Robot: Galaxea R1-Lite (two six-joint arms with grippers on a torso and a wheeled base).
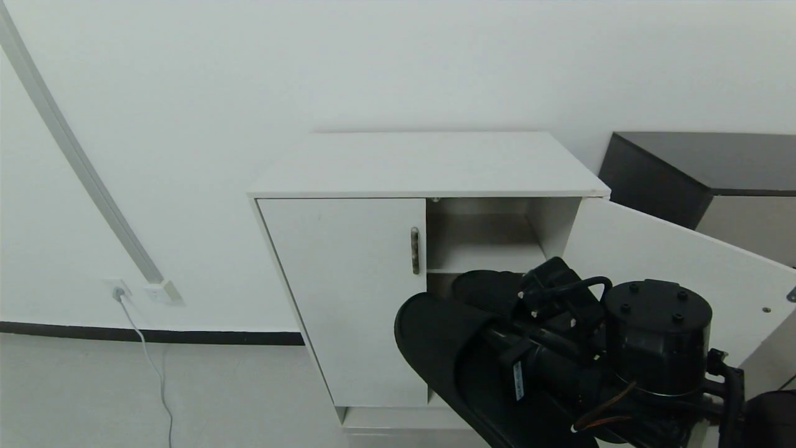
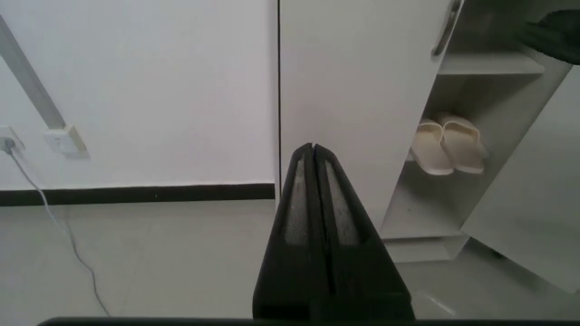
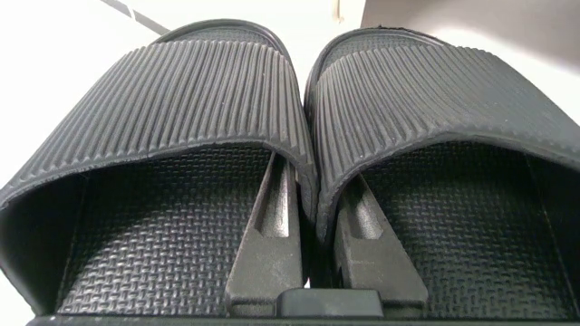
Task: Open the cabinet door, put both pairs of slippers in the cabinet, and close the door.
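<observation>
Right gripper [image 3: 315, 181] clamps 2 black slippers [image 1: 435, 342], lower centre; toes aim up-frame at open cabinet compartment [image 1: 482, 239]. Left gripper [image 2: 313, 156] closed, empty.

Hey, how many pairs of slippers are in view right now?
2. A cream pair sits inside the open cabinet; a black pair is clamped in the right gripper before the opening. The shut door may hide more.

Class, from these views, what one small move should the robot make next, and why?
Probably ease the right gripper forward, carrying the black slippers into the cabinet: its right door stands open, the beige slippers already lie inside, and the black pair is clamped just outside.
</observation>
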